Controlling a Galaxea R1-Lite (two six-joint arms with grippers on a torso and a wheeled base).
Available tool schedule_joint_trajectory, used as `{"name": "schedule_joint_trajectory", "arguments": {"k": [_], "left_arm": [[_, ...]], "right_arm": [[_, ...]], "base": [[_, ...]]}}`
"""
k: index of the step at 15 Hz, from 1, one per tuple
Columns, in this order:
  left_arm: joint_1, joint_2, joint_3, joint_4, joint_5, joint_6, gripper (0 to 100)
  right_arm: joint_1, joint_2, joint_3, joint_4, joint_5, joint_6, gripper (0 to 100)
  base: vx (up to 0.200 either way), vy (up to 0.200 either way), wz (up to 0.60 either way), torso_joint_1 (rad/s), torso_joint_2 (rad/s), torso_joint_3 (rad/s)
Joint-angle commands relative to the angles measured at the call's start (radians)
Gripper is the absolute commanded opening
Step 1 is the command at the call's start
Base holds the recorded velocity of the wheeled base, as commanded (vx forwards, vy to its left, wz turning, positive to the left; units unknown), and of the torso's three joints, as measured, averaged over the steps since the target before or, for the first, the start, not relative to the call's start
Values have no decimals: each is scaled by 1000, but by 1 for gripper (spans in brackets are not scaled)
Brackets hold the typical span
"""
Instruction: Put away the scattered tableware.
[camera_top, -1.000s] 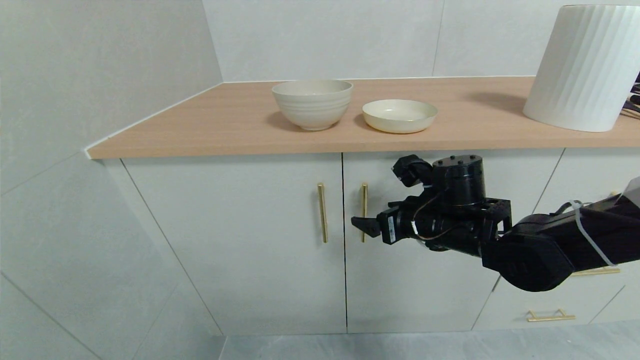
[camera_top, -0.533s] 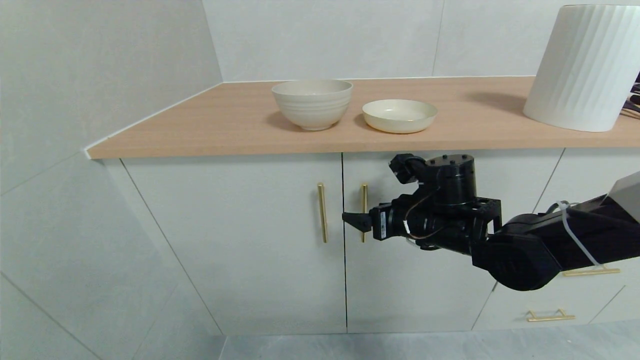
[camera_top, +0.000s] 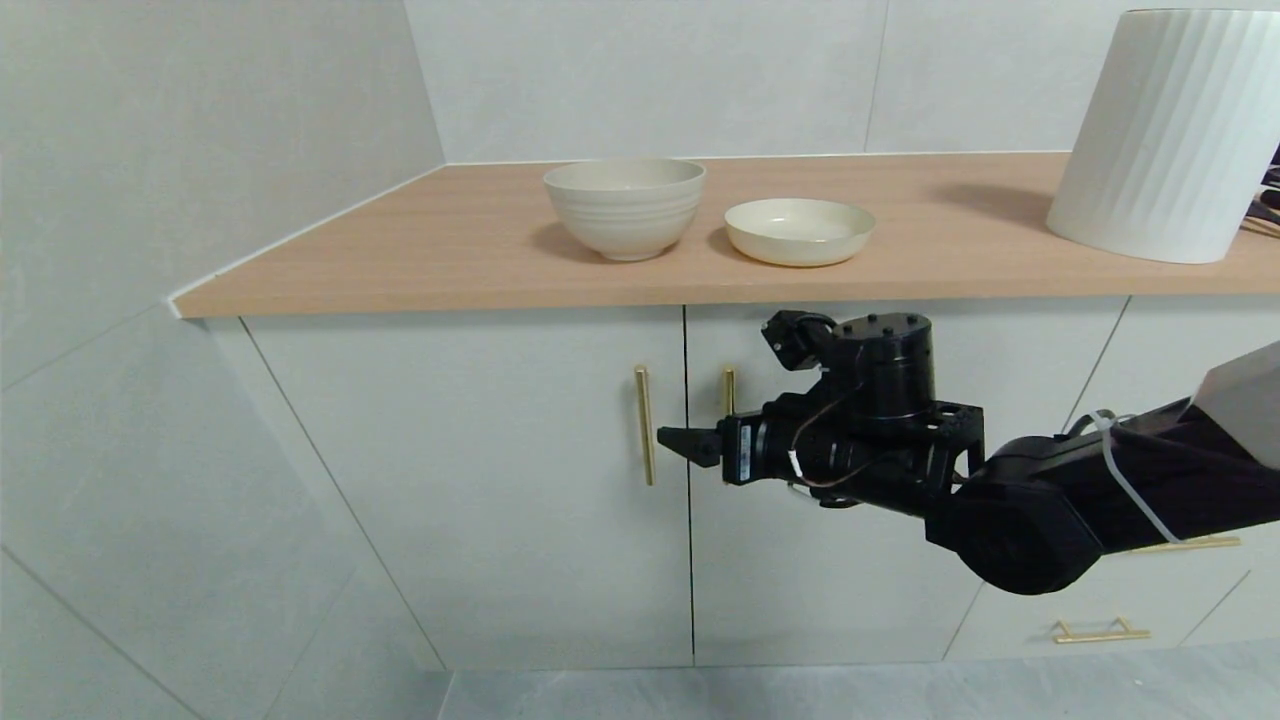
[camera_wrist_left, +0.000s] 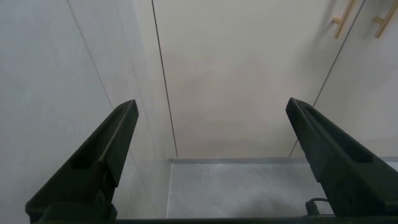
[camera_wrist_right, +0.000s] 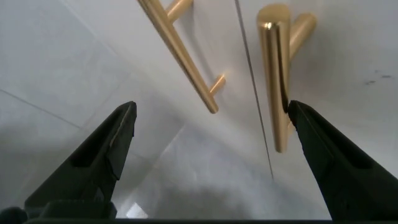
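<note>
On the wooden countertop (camera_top: 460, 250) stand a cream ribbed bowl (camera_top: 625, 207) and, to its right, a shallow cream plate (camera_top: 799, 230). Below the counter, my right gripper (camera_top: 672, 445) hovers in front of the two cabinet doors, its tip between their gold handles (camera_top: 645, 425) (camera_top: 729, 390). It is open with nothing held. In the right wrist view the open right gripper (camera_wrist_right: 211, 112) faces both handles (camera_wrist_right: 180, 53) (camera_wrist_right: 277, 81) and the door seam, its right finger up against the right door's handle. My left gripper (camera_wrist_left: 211, 112) is open and empty, facing a pale cabinet panel (camera_wrist_left: 242, 81) near the floor.
A tall white ribbed container (camera_top: 1170, 135) stands at the counter's right end. A tiled wall closes off the left side. A drawer with a gold handle (camera_top: 1100, 632) is low at the right. Grey floor (camera_top: 800, 695) lies below the cabinets.
My right gripper has moved left, from in front of the right door's handle to across the seam, close to the left door's handle. Bowl and plate have not moved.
</note>
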Motion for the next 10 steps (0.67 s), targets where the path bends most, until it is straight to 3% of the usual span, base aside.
{"name": "schedule_joint_trajectory", "arguments": {"k": [1,10], "left_arm": [[0,2,0,0,0,0,100],[0,0,0,0,0,0,100]], "right_arm": [[10,-1,7,-16,4,5,100],[40,-14,45,-36,9,14,100]], "base": [[0,0,0,0,0,0],[0,0,0,0,0,0]]}}
